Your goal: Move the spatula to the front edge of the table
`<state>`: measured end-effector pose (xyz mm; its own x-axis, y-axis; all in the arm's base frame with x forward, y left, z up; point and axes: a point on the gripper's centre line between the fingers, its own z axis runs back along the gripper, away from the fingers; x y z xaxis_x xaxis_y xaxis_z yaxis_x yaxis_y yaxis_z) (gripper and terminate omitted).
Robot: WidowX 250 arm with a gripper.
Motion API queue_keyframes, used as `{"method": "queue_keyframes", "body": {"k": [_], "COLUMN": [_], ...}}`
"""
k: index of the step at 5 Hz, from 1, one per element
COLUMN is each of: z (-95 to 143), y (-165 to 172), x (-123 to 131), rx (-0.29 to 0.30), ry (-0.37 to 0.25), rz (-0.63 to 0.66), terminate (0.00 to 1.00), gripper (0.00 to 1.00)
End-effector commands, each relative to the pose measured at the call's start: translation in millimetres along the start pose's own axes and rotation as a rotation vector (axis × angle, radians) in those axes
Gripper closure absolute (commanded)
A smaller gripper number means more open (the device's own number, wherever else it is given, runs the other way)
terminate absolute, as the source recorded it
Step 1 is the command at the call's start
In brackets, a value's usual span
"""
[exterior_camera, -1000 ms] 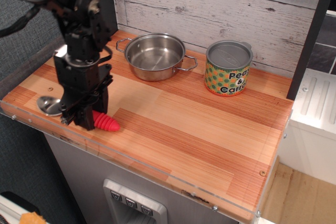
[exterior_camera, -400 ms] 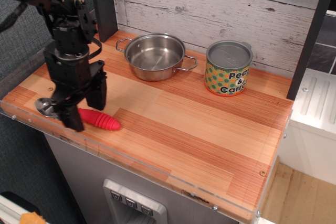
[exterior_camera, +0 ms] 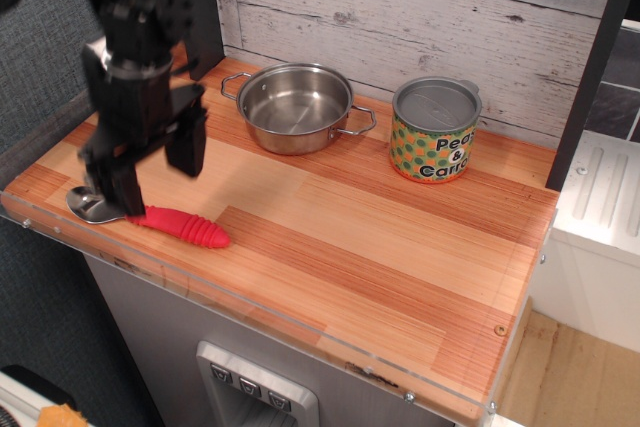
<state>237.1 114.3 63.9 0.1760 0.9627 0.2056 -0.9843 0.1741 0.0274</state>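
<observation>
The spatula (exterior_camera: 170, 222) lies flat on the wooden table (exterior_camera: 380, 247) near its front left edge, with its ribbed red handle pointing right and its shiny metal head (exterior_camera: 92, 205) at the left. My gripper (exterior_camera: 155, 167) hangs open just above the spatula. One black finger (exterior_camera: 122, 182) hangs close over the metal head and the other finger (exterior_camera: 188, 142) is behind the handle. The gripper holds nothing.
A steel two-handled pot (exterior_camera: 296, 107) stands at the back middle. A peas and carrots can (exterior_camera: 434, 130) stands to its right. A clear plastic rim (exterior_camera: 260, 315) runs along the front edge. A plank wall stands behind.
My gripper has let go of the spatula's handle, opened, and risen up. The spatula stays lying by the front edge.
</observation>
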Motion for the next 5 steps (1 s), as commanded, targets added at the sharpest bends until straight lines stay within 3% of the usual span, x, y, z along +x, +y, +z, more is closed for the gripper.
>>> {"method": "queue_keyframes", "body": {"k": [1, 3, 5], "z": [47.1, 56.4, 68.6], "y": [-32.6, -51.8, -64.2], "x": [0.1, -20.9, -56.5], "rx": [-0.061, -0.188, -0.221], "ry": [-0.171, -0.138, -0.155], "rz": [-0.463, -0.949, -1.088], "terminate": [0.0, 0.0, 0.0], "gripper": [0.0, 0.0, 0.0]}}
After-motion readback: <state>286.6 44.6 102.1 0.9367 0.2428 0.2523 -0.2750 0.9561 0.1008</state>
